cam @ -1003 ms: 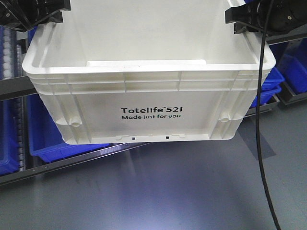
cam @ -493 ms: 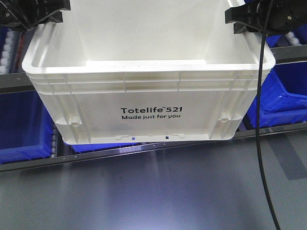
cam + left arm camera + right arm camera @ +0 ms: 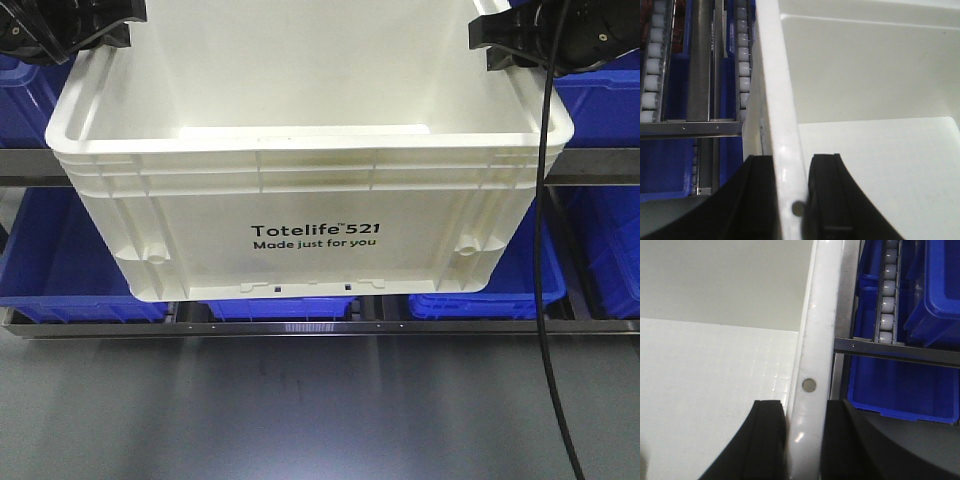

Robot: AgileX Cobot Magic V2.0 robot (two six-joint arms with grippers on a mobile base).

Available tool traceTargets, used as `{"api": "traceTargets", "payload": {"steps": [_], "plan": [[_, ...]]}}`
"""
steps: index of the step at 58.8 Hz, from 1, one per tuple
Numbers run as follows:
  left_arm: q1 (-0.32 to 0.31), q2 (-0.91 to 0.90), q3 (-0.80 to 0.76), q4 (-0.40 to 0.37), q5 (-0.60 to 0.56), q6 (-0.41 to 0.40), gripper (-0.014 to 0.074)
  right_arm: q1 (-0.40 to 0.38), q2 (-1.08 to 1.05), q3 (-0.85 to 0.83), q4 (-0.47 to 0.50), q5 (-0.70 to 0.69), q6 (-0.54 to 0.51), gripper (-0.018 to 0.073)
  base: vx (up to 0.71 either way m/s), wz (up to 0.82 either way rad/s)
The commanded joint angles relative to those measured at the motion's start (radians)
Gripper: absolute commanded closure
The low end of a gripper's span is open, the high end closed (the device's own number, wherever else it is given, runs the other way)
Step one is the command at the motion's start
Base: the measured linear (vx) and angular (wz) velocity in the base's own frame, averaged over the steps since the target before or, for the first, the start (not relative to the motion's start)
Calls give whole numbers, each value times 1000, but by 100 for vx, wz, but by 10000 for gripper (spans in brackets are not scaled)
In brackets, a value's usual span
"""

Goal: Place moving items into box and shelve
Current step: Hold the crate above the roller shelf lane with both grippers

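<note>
floor [image 3: 300,410]: smooth grey, soft glare | shelving rack [image 3: 300,327]: metal rails on two levels | blue bins [image 3: 70,260]: on both levels | roller tracks [image 3: 652,60]: white rollers between bins

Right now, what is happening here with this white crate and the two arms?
The robot holds the cream-white Totelife 521 crate up by its two side rims. The left gripper clamps one rim and the right gripper clamps the opposite one. The crate hangs in front of a roller shelf that carries blue plastic bins. The part of its inside that shows looks empty.
</note>
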Motion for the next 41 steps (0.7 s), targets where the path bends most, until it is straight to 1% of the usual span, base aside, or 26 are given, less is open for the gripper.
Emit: {"api": "traceTargets", "payload": {"steps": [1,23,41], "plan": [[-14,-57,-55,-55,-148,15,610,8,-54,-51,44,-134,-15,572,10,17],[-14,-57,-55,-55,-148,15,610,8,-54,-51,44,-134,-15,572,13,11],[-14,-57,-55,-55,-148,15,610,8,-54,-51,44,-134,-15,572,18,-3]]}}
